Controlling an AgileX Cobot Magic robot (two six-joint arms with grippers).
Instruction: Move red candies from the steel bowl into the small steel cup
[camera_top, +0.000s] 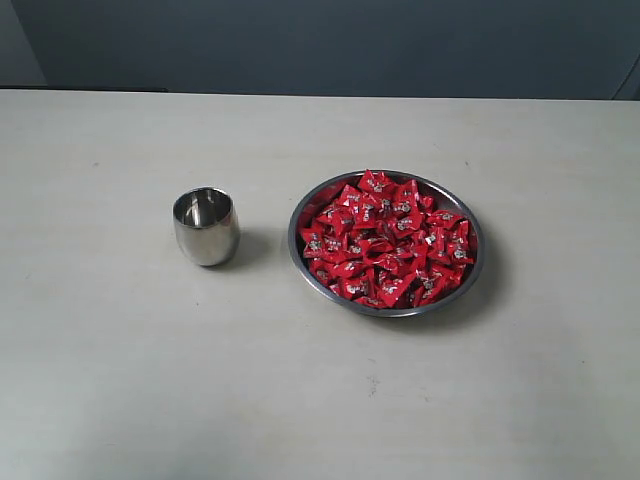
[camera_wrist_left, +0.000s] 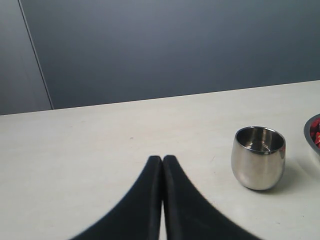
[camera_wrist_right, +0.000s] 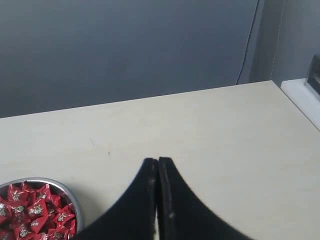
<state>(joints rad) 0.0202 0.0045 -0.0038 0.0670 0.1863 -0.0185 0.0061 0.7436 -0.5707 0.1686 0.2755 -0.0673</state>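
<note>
The steel bowl (camera_top: 302, 215) sits right of the table's middle, heaped with red candies (camera_top: 385, 240). The small steel cup (camera_top: 205, 226) stands upright to its left; I see nothing inside it. Neither gripper shows in the exterior view. My left gripper (camera_wrist_left: 162, 159) is shut with nothing between its black fingers, apart from the small steel cup (camera_wrist_left: 258, 157); a sliver of the steel bowl (camera_wrist_left: 310, 136) shows beyond. My right gripper (camera_wrist_right: 157, 161) is shut and empty over bare table, apart from the steel bowl (camera_wrist_right: 74, 200) and its red candies (camera_wrist_right: 35, 212).
The pale table (camera_top: 120, 380) stretches wide around both vessels. A dark grey wall (camera_top: 330, 45) runs behind its far edge. In the right wrist view the table's side edge (camera_wrist_right: 295, 107) lies beyond the gripper, with a cable down the wall.
</note>
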